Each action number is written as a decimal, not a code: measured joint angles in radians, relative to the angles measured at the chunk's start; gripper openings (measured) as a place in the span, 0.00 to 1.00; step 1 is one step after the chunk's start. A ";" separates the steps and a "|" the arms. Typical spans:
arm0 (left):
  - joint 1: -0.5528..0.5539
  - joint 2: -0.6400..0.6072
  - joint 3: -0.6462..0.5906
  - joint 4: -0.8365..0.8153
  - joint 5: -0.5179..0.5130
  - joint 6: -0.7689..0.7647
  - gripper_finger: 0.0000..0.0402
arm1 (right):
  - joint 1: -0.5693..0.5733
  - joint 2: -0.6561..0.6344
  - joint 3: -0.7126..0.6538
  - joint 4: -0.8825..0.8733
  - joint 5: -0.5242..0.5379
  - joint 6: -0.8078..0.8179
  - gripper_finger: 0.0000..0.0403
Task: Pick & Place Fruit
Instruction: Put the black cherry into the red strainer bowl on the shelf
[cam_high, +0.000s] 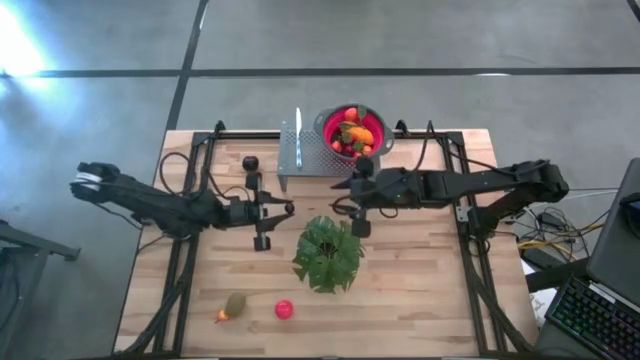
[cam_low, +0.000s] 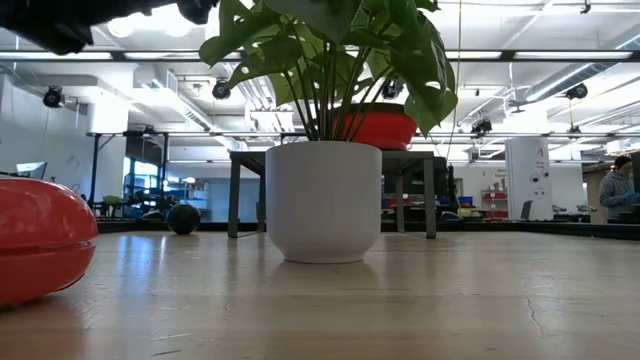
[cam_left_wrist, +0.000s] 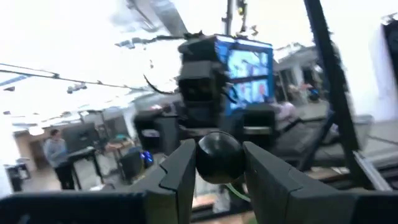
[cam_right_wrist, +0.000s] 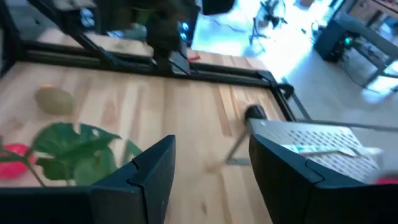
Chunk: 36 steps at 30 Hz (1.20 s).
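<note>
The red bowl (cam_high: 352, 130) at the table's far edge holds several small fruits. A dark round fruit (cam_high: 250, 163) lies on the table left of the metal stand. An olive-green fruit (cam_high: 235, 304), a small orange piece (cam_high: 220, 316) and a red fruit (cam_high: 284, 309) lie near the front edge. My left gripper (cam_high: 283, 208) is above the table's middle left, shut on another dark round fruit (cam_left_wrist: 219, 157). My right gripper (cam_right_wrist: 208, 168) hovers open just right of it, near the bowl, with nothing between its fingers. My left gripper pinches the dark round fruit by its two opposite sides (cam_left_wrist: 200, 159) between its two fingers. The fingers slant upward and point toward the table's right. The fruit is lifted clear of the table.
A leafy plant in a white pot (cam_high: 328, 252) stands at the table's middle, just in front of both grippers. A perforated metal stand (cam_high: 305, 150) is under the bowl. Black frame rails run along both table sides. A keyboard (cam_high: 600, 315) lies off the right edge.
</note>
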<state>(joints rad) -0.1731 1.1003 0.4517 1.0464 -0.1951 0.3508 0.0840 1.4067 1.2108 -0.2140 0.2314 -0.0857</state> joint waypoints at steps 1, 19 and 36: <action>0.006 0.013 -0.002 0.027 0.000 0.002 0.30 | 0.007 0.000 -0.011 0.026 -0.003 0.003 0.50; 0.022 0.342 0.207 0.127 0.070 0.175 0.30 | 0.087 -0.001 -0.089 0.146 -0.005 0.058 0.48; 0.034 0.402 0.254 0.131 0.064 0.200 0.30 | 0.095 0.000 -0.091 0.154 -0.075 0.086 0.41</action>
<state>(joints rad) -0.1387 1.5021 0.7059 1.1778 -0.1312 0.5504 0.1791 1.4071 1.1198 -0.0598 0.1569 0.0002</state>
